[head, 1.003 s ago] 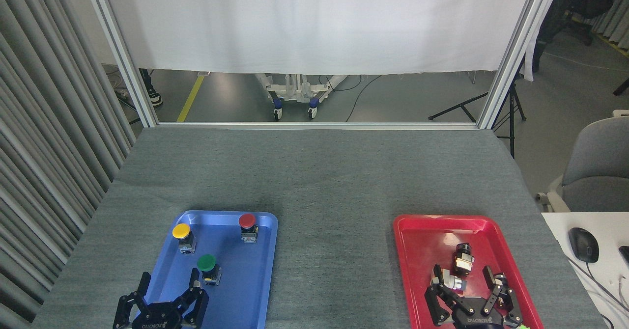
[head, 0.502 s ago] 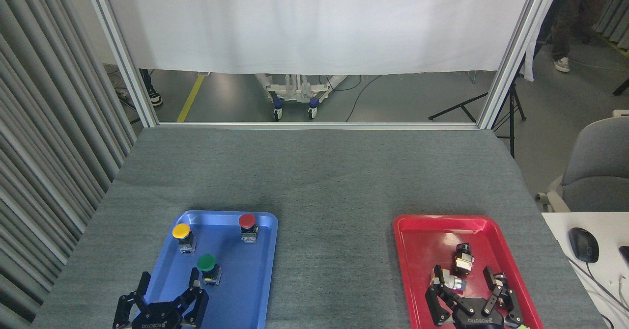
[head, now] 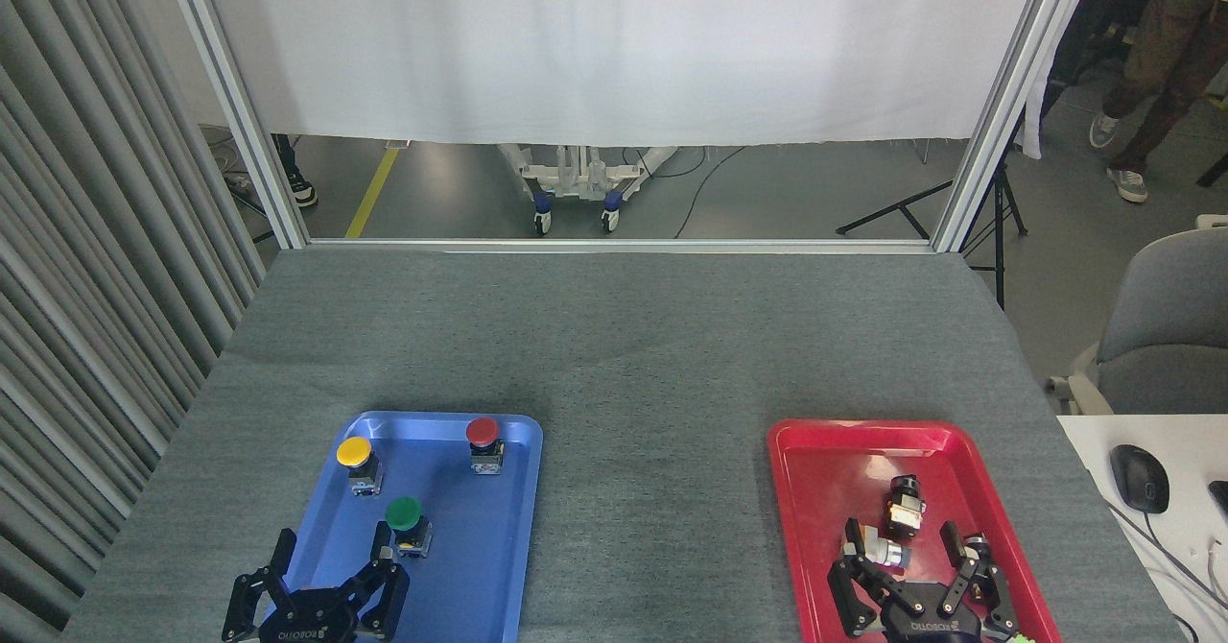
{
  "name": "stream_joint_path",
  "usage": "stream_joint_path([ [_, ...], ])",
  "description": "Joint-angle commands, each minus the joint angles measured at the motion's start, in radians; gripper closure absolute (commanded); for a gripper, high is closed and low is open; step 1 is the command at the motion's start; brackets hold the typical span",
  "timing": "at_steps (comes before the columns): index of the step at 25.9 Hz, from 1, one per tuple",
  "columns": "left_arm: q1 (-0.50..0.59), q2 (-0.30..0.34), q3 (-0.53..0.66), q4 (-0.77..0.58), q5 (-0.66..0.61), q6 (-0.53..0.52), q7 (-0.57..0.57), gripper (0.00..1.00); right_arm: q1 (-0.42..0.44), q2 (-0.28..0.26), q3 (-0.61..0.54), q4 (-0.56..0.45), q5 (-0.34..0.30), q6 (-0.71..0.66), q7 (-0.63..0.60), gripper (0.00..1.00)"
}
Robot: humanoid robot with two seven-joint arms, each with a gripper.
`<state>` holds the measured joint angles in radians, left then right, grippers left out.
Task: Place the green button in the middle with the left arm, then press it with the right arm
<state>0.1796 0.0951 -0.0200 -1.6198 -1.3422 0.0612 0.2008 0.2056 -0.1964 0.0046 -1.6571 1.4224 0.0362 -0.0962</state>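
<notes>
Green button (head: 404,518) stands upright in the blue tray (head: 480,566), in the tray's near-middle part, green cap up, switch block with a yellow mark below the cap. It rests on the tray floor, gripped by nothing.

Left gripper (head: 326,576) sits at the near edge of the view, over the near-left part of the blue tray. Its fingers are spread apart and hold nothing. One fingertip (head: 382,535) stands just left of the green button's switch block, very close; contact cannot be told from this view. The other finger rises at the tray's left rim.

In the same tray, farther back: yellow button (head: 355,459) near the far-left corner, red button (head: 483,440) near the far-right corner. Both upright, well apart from the green one.

The middle (head: 652,489), bare grey cloth between the two trays, carries no object.

Red tray (head: 825,461) lies to the right on the cloth. Right gripper (head: 911,576) is over its near part, fingers splayed apart, clamped on nothing. Between and just beyond its fingers lie two small switch parts: a grey-white one (head: 881,547) on its side and a black and silver one (head: 903,507) a little farther back.

Outside the table: a computer mouse (head: 1139,478) on a white desk at the right, a grey chair (head: 1166,326) beyond it, a person's legs (head: 1146,77) at the far right, a white curtain (head: 633,38) at the far side.
</notes>
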Motion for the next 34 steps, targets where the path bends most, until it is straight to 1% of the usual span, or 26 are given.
stream_joint_path([
  [1, 0.000, 0.000, 0.000, 0.000, 0.000, 0.000, -0.001, 0.00, 0.000, 0.000, 0.000, -0.001, 0.001, -0.002, 0.000, 0.00],
  [34, 0.003, 0.003, 0.000, -0.009, 0.000, -0.006, -0.001, 0.00, 0.000, 0.009, 0.005, 0.000, 0.001, -0.007, -0.008, 0.00],
])
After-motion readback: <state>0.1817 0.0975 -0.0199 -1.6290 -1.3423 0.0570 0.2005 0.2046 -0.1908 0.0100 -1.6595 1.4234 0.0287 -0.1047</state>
